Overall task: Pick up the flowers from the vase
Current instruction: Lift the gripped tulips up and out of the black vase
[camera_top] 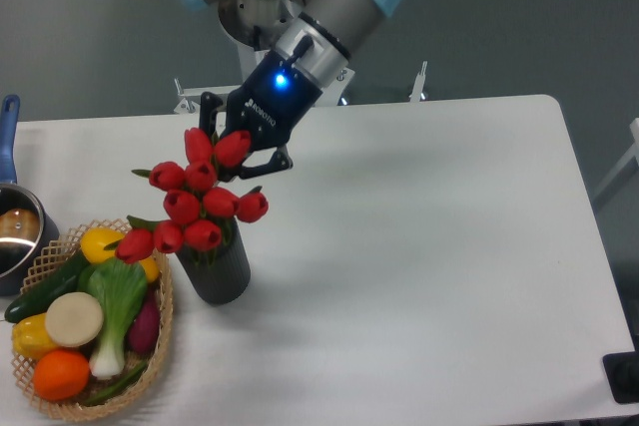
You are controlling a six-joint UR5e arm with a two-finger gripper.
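Camera view shows the flowers (pixel 200 202) standing in the vase (pixel 216 268) at the near left of the white counter (pixel 429 246), just right of a wicker basket (pixel 160 331), with the pincer (pixel 232 147) closed by the topmost far buds.

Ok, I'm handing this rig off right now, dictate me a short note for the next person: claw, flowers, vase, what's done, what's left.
Claw: down at the top of the flowers, fingers closed behind the upper buds; whether it has closed on anything cannot be told from this view.
Flowers: in the vase, leaning left over the basket.
Vase: upright on the table, just right of the basket.
Done: approach to the bunch.
Left: grip confirmed, flowers lifted clear of the vase.
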